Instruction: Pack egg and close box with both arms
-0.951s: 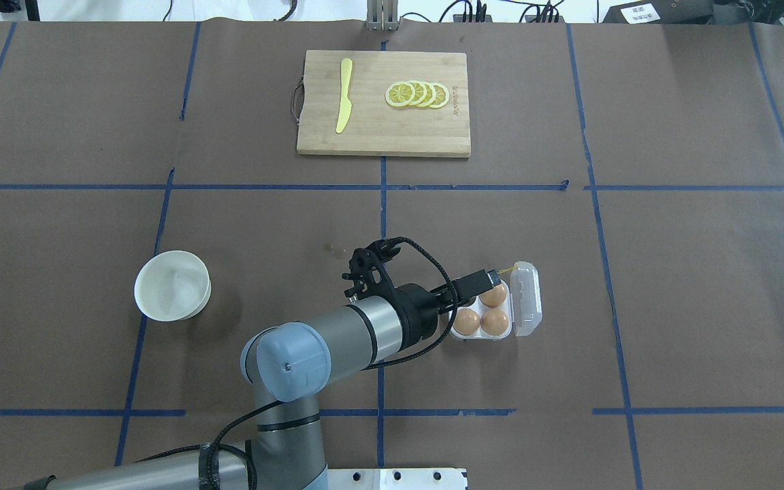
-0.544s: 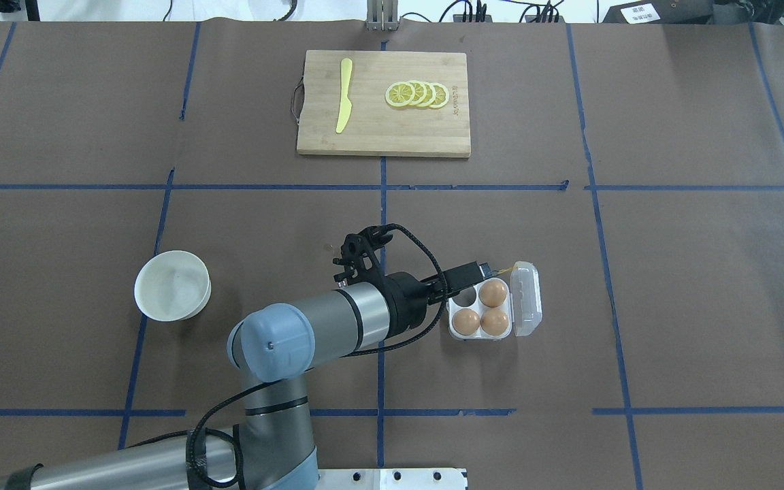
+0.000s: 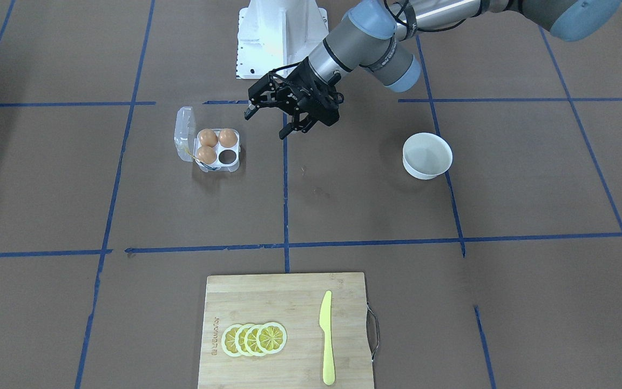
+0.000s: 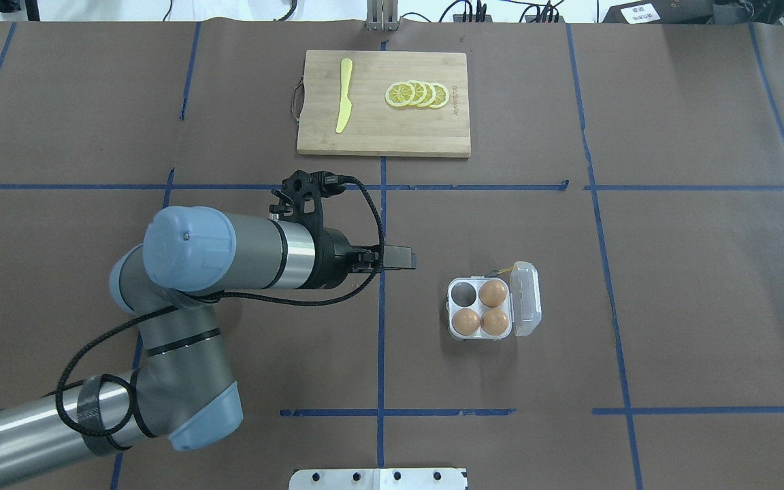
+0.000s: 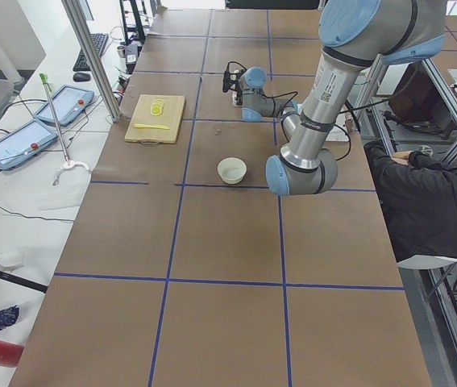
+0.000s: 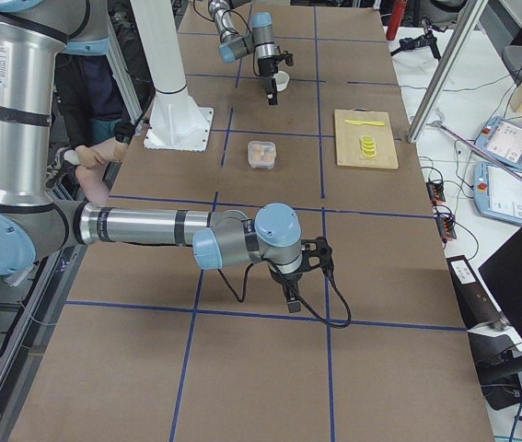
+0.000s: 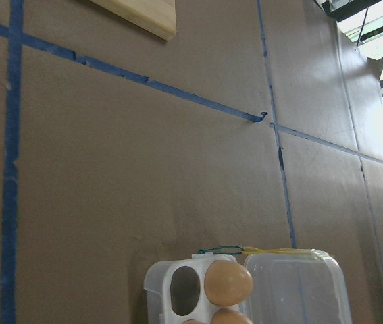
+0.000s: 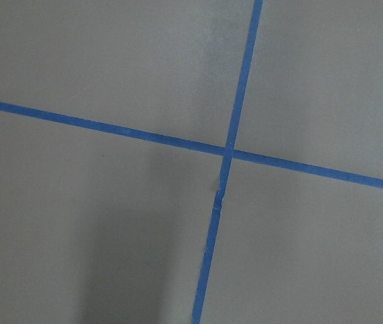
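Left gripper [image 3: 265,125] hung above the table with its fingers spread wide and nothing between them.

Box [image 4: 450,312] sat on the table ahead of those fingertips, a little to the robot's side of their line and apart from them. Its clear lid [image 4: 527,299] lay folded open on the side away from the fingers.

Three cups were filled. One egg [image 4: 493,293] sat next to the lid and two more sat in the row nearer the robot. The empty cup [image 4: 462,294] was the corner closest to the fingertips.

White bowl [image 3: 427,155] stood behind the fingers, back along the arm. Cutting board [image 4: 378,129], with lemon slices [image 4: 418,94] and a yellow knife [image 4: 344,103], lay well off to the fingers' far side.

Right gripper [image 6: 290,299] pointed down from well above the table, well apart from the box. It showed only in the side view, so I could not tell whether its fingers were spread or closed.
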Robot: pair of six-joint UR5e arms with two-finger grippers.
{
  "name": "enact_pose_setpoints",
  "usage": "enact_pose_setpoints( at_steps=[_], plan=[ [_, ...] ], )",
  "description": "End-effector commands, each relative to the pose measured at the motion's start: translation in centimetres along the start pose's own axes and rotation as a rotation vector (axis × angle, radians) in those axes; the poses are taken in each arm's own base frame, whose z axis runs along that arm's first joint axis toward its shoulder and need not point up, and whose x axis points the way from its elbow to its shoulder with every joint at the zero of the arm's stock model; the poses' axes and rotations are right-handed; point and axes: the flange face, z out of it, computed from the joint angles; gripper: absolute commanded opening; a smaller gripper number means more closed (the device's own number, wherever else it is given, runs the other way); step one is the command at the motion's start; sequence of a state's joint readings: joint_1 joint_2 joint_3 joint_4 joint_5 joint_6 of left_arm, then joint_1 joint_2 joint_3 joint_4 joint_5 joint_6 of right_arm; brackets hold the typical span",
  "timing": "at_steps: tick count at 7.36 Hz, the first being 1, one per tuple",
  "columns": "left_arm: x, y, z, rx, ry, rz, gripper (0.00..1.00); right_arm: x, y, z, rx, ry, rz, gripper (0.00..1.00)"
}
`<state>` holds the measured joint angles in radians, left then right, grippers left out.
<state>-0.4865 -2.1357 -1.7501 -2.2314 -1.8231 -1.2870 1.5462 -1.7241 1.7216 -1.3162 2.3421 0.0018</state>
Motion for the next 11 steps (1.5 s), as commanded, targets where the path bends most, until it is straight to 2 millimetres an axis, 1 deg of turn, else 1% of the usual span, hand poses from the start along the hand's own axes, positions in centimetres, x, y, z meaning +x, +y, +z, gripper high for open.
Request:
enact_pose_setpoints(
  at_steps=[1,2,3,4,5,6,7,8,9,10,11],
  plan=[
    [-3.6,-8.2,-7.8,0.007,-0.26,0.179,1.0,0.0,0.2,0.0,-0.001,0.0,0.001,1.0],
    [-6.8,-9.6,-11.1,-0.002,-0.353,0.268,1.0,0.1,0.2,0.1,-0.004,0.0,0.003,1.0],
    [-11.9,-10.8,-14.2,-0.017,-0.43,0.364,1.0,0.3,0.3,0.3,-0.008,-0.003,0.006,1.0],
    [-16.7,-13.0,-18.2,-0.052,-0.478,0.488,1.0,0.3,0.3,0.3,-0.008,-0.003,0.005,1.0],
    [-21.1,-15.3,-22.7,-0.062,-0.522,0.534,1.0,0.4,0.3,0.4,-0.009,-0.003,0.006,1.0],
    [-24.4,-17.7,-25.6,-0.08,-0.557,0.583,1.0,0.5,0.4,0.6,-0.014,-0.003,0.011,1.0],
    [-30.3,-18.3,-27.3,-0.15,-0.608,0.475,1.0,0.6,0.5,0.6,-0.015,-0.005,0.012,1.0],
    [-35.7,-18.7,-28.5,-0.233,-0.598,0.313,1.0,0.5,0.4,0.6,-0.015,-0.011,0.017,1.0],
    [-43.3,-18.4,-33.7,-0.236,-0.603,0.13,1.0,0.2,0.2,0.5,-0.01,-0.022,0.013,1.0],
    [-47.7,-15.7,-36.6,-0.228,-0.621,0.058,1.0,0.1,0.2,0.3,-0.007,-0.02,0.013,1.0],
    [-49.9,-13.5,-37.7,-0.251,-0.629,0.055,1.0,-0.1,0.0,0.1,-0.003,-0.02,0.008,1.0]
  ],
)
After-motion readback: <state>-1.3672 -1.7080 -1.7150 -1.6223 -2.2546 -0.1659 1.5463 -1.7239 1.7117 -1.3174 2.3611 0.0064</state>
